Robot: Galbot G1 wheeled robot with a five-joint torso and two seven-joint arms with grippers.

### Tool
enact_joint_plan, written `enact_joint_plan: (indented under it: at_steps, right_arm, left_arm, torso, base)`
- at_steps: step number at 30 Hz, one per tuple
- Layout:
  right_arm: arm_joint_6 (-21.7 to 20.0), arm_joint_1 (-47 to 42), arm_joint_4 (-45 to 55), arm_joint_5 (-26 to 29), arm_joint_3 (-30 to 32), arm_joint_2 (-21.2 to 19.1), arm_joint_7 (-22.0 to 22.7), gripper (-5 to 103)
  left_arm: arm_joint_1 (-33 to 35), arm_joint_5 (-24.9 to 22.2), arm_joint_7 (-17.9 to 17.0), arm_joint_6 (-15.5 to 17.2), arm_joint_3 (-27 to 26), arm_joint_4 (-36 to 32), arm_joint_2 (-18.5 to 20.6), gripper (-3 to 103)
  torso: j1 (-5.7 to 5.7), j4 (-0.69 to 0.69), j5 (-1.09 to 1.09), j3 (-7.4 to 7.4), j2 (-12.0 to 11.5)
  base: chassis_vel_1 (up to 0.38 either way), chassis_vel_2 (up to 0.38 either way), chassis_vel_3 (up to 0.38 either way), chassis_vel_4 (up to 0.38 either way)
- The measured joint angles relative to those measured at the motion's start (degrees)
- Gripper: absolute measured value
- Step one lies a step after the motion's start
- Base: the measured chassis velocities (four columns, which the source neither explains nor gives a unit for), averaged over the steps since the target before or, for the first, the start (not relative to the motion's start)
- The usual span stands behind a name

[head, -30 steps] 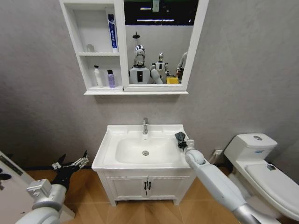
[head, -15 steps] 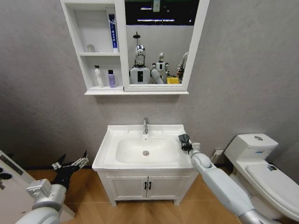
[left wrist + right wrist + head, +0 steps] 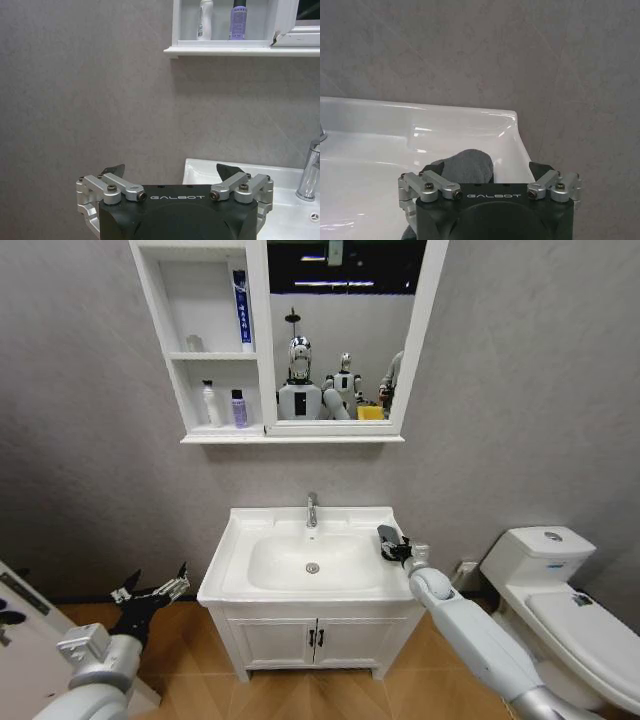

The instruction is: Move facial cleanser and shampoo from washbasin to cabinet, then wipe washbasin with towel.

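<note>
The dark grey towel lies on the right rim of the white washbasin. My right gripper rests over it with its jaws spread wide. In the right wrist view the towel bunches between the open fingers, nearer one side. The facial cleanser and shampoo stand as a white bottle and a purple bottle on the lower shelf of the cabinet; which is which I cannot tell. My left gripper hangs open and empty at the lower left, away from the basin.
A chrome tap stands at the back of the bowl. A white toilet sits close on the right, beside my right arm. Below the basin is a two-door vanity. A blue tube stands on the cabinet's upper shelf.
My right gripper and the towel slid along the basin's right rim, first a little outward to the right, then back a bit to the left. The left arm stayed still.
</note>
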Motion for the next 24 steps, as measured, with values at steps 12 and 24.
enact_joint_plan:
  at_steps: [12, 24]
  right_arm:
    - [0.7, -5.7, 6.3, -4.6, 5.1, -0.1, 0.1, 100]
    - [5.3, -40.5, 34.2, -9.4, 31.6, -0.4, 1.0, 100]
  left_arm:
    - [0.0, 0.0, 0.0, 0.0, 0.0, 0.0, 0.0, 100]
    - [0.0, 0.0, 0.0, 0.0, 0.0, 0.0, 0.0, 100]
  torso:
    - [0.01, 0.02, 0.0, 0.01, 0.0]
    - [0.0, -0.02, 0.0, -0.01, 0.0]
  base:
    - [0.0, 0.0, 0.0, 0.0]
    - [0.0, 0.0, 0.0, 0.0]
